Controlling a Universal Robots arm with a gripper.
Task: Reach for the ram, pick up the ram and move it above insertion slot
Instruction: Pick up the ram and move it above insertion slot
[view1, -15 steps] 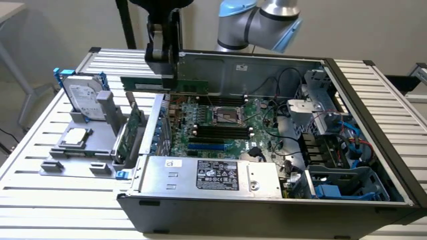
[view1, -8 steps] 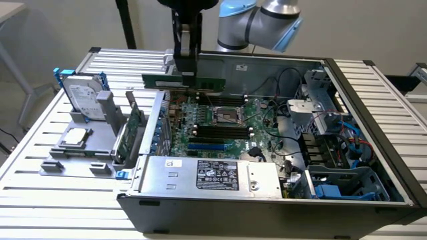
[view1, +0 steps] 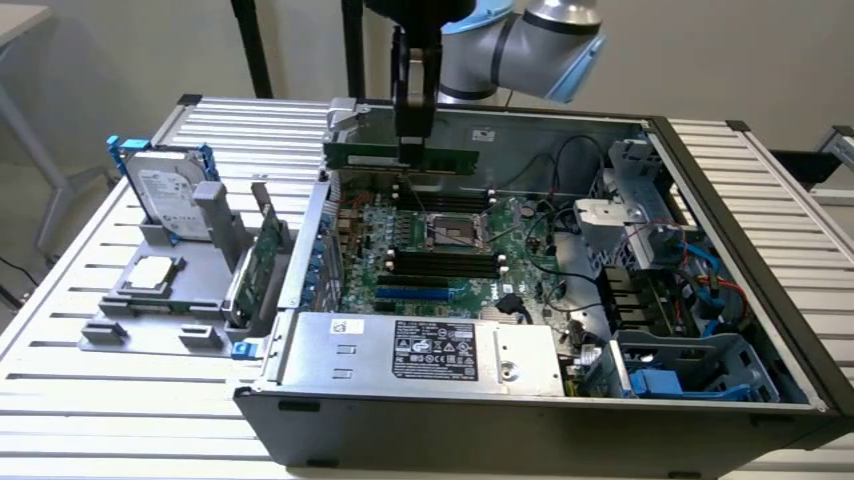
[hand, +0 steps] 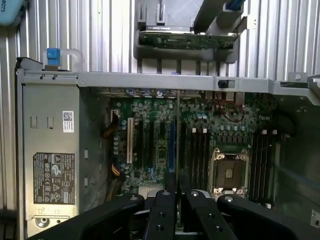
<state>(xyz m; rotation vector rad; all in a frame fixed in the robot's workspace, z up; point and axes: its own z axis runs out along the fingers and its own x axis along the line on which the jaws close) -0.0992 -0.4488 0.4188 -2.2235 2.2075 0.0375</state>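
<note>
Ram (view1: 403, 154) held in the air over the open computer case (view1: 747, 300), long edge roughly level, green board with a row of dark chips showing toward the exterior camera. Gripper (view1: 414, 135) hangs straight down from the arm (view1: 534, 40) and is clamped on the ram's upper edge near its middle, fingers pinched against both faces. Relative to the motherboard (view1: 441, 240), the ram sits above its middle, clear of the board and touching nothing but the fingers. In the wrist view the ram (hand: 177, 135) appears edge-on as a thin line running away from the gripper (hand: 177, 200), with the black fingers (hand: 162, 210) closed tight on either side of it. That thin edge lies over the motherboard (hand: 150, 140), just beside the black memory slots (hand: 200, 150) and a little further from the CPU socket (hand: 229, 172). Power supply (view1: 427, 350) with its label lies at the near end of the case from the motherboard. Outside the case, beyond the wall nearest the motherboard, a grey fixture (view1: 160, 290) holds a hard drive (view1: 171, 195) upright and a green expansion card (view1: 260, 270) on edge.
</note>
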